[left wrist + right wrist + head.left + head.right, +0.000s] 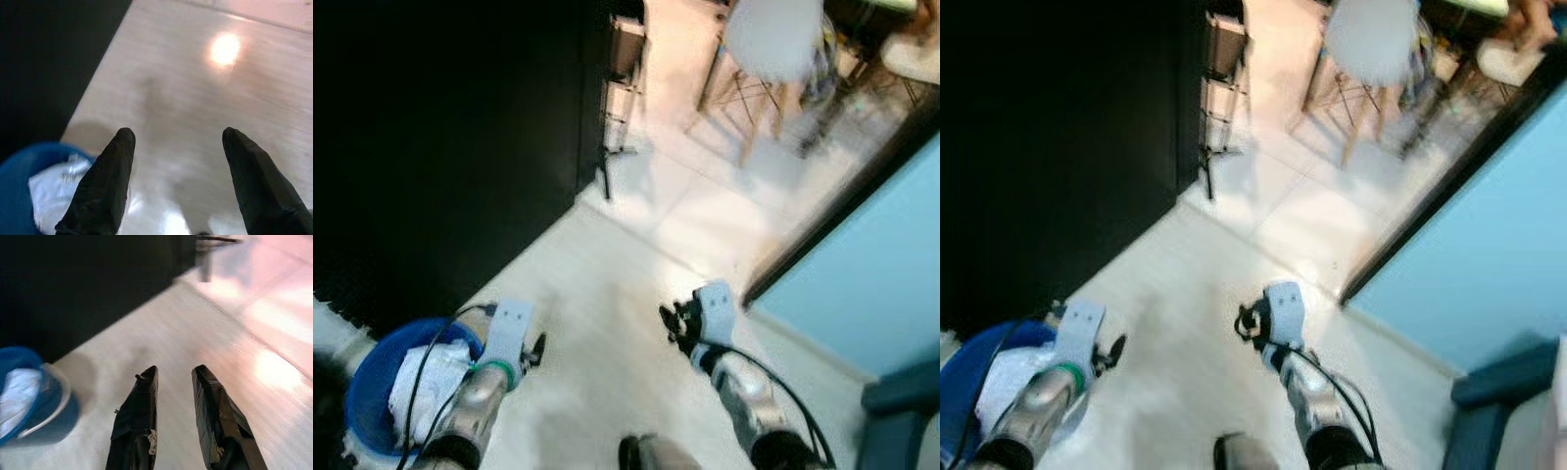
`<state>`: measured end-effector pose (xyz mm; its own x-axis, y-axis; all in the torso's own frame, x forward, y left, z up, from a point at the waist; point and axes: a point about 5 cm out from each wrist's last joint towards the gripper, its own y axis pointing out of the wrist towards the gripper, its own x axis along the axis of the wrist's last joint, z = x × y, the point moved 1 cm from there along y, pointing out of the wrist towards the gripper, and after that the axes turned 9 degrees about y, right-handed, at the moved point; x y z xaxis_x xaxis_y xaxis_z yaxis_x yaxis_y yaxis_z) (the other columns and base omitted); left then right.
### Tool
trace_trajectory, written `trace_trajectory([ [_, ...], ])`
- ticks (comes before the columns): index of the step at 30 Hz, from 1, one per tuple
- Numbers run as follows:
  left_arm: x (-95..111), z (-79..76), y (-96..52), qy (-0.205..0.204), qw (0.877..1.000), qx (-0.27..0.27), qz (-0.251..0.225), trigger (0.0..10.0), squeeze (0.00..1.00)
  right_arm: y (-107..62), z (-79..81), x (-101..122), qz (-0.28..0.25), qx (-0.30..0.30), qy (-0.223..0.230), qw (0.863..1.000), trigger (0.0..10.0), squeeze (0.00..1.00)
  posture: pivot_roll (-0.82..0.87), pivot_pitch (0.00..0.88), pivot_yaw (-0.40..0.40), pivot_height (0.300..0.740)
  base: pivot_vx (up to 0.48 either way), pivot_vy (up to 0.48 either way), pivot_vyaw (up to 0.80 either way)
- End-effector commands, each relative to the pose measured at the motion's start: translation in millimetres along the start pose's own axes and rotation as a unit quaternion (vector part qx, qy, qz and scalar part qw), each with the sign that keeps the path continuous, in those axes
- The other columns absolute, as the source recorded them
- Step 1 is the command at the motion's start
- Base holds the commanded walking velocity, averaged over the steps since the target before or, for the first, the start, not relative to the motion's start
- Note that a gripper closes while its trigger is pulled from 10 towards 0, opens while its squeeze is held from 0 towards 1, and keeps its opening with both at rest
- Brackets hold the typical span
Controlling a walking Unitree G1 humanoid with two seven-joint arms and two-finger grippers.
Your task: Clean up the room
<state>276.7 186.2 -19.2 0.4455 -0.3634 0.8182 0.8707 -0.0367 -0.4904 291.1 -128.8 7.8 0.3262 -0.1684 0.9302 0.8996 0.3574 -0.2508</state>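
Blue basket (372, 367): low at the robot's left, on the pale floor (607, 323), holding crumpled white cloth (431, 387); just beside the left arm, against the foot of a black wall (440, 147).
Left gripper (173, 183): empty, fingers spread wide, hovering over bare floor near the basket rim.
Right gripper (175, 406): empty, fingers a little apart, pointing across the floor toward the black wall.
Cable (426, 377): black, running along the left arm and over the basket.
Ahead: white round-seated stool (771, 44) on wooden legs, black folding rack (617, 93) against the wall, dark doorway threshold (832, 211), light blue panel (871, 274) at right.
All views blurred, likely from walking.
Risks, as judged: foot or swinging left arm clipping the basket and spilling the cloth; cable snagging the rim; blur hiding small litter on the floor; rack and stool legs narrowing the passage ahead, so a wide turn could knock them.
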Motion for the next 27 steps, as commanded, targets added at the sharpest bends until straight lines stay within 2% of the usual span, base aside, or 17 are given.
trace_trajectory([
  [1,-1.9,-6.9,-0.9,-0.007,1.0,-0.013,0.002,10.0,0.0,-4.2,-3.7,-6.6,0.011,-0.008,0.002,1.0,10.0,0.0,-0.04,0.029,0.003,0.73,0.0,0.0,-0.8],
  [13,3.2,-8.5,-0.1,-0.013,1.0,-0.02,-0.009,10.0,0.0,-3.5,-3.8,-6.9,0.011,-0.013,-0.003,1.0,10.0,0.0,-0.04,0.025,0.007,0.73,0.0,0.0,-0.77],
  [27,3.5,-9.5,-0.8,-0.013,1.0,-0.025,-0.012,10.0,0.0,-3.0,-4.9,-9.3,0.022,-0.022,-0.017,0.999,10.0,0.0,-0.03,0.019,0.007,0.73,-0.37,0.0,-0.07],
])
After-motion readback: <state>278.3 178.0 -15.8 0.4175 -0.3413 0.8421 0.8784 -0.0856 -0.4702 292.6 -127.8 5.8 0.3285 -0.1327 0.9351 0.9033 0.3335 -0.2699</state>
